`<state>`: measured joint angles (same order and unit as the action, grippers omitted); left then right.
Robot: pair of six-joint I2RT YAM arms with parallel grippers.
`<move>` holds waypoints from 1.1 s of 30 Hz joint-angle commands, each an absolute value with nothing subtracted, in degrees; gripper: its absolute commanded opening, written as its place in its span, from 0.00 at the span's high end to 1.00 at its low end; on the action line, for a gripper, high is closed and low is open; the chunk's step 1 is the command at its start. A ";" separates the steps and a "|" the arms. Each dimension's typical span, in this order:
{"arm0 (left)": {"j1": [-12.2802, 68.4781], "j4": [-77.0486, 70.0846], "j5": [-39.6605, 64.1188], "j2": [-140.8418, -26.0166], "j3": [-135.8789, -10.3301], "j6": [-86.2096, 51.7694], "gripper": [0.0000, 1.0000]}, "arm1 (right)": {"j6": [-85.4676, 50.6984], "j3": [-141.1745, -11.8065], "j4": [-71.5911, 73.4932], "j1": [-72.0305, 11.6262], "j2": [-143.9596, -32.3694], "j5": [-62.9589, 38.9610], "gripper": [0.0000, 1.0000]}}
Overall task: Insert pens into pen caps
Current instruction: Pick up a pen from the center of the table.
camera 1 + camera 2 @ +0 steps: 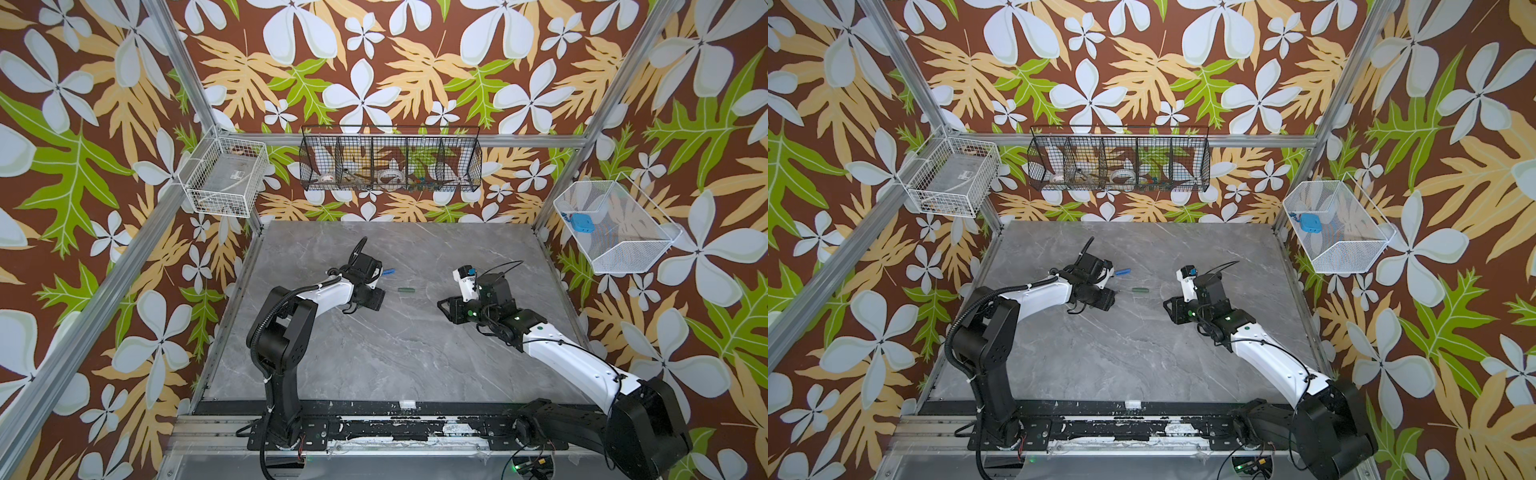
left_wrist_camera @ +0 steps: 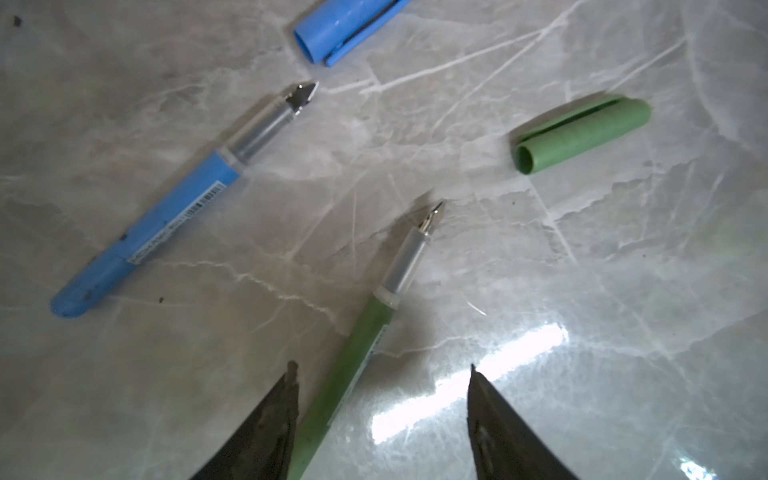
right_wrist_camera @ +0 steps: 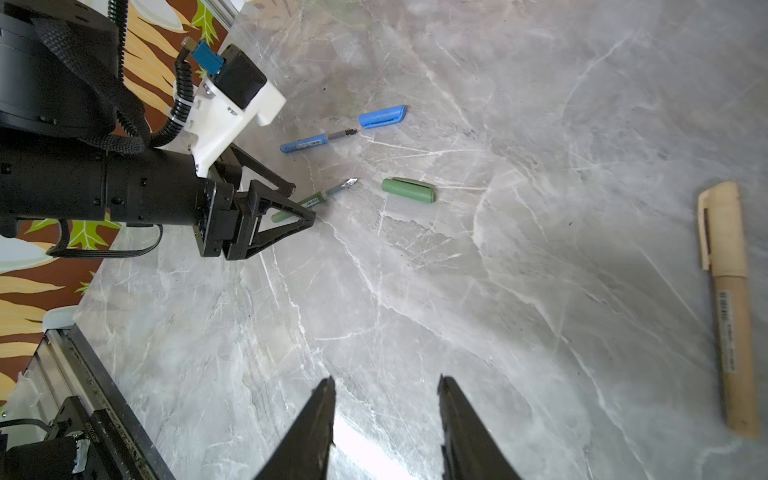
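A green pen [image 2: 374, 316] lies on the marble table between the fingers of my left gripper [image 2: 382, 368]. It sits close to one finger, and the jaws stand apart on either side of it. Its metal tip points toward a green cap [image 2: 582, 137] lying a short way off. A blue pen [image 2: 145, 232] and a blue cap [image 2: 345, 25] lie just beyond. In the right wrist view a tan pen [image 3: 731, 311] lies with its tan cap on. My right gripper [image 3: 386, 382] hangs open over bare table, with nothing between its fingers. Both top views show the green cap [image 1: 406, 290] between the arms.
A black wire basket [image 1: 390, 160] hangs on the back wall, with white wire baskets on the left [image 1: 226, 176] and right [image 1: 615, 226] walls. The metal rail [image 1: 374, 428] that carries both arm bases runs along the table's front edge.
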<state>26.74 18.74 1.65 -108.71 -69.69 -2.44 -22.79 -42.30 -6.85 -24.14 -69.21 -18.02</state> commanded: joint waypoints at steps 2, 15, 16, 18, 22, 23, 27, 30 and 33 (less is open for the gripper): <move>26.54 19.54 -0.05 -109.63 -70.09 -1.07 0.34 | -23.47 -42.19 -4.52 -24.18 -69.48 -18.78 0.59; 26.60 22.21 0.89 -110.26 -67.83 -3.18 0.48 | -23.93 -41.78 -3.52 -24.24 -70.30 -19.26 0.59; 26.58 21.88 0.79 -109.60 -66.93 -3.63 0.52 | -23.88 -41.71 -3.43 -24.19 -70.36 -19.41 0.59; 26.63 20.35 0.09 -107.86 -64.72 -4.52 0.59 | -23.99 -41.58 -3.17 -24.23 -70.33 -19.38 0.59; 26.63 17.07 0.01 -104.61 -60.21 -5.00 0.69 | -24.17 -41.63 -2.73 -24.21 -70.77 -19.57 0.59; 26.63 16.26 -0.04 -103.97 -59.25 -5.01 0.71 | -24.25 -41.69 -2.59 -24.19 -71.06 -19.60 0.59; 26.63 13.24 0.32 -102.36 -56.90 -4.66 0.80 | -24.68 -41.76 -1.68 -24.20 -71.79 -19.86 0.59; 26.63 11.25 2.68 -102.41 -56.74 -4.49 0.84 | -24.87 -42.01 -1.49 -24.20 -72.64 -20.29 0.59; 26.63 10.70 3.75 -103.41 -58.12 -4.75 0.83 | -25.11 -42.33 -1.49 -24.23 -73.05 -20.73 0.59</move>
<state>26.68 11.53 1.85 -102.83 -57.41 -4.43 -24.69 -41.85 -2.87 -24.16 -72.90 -19.77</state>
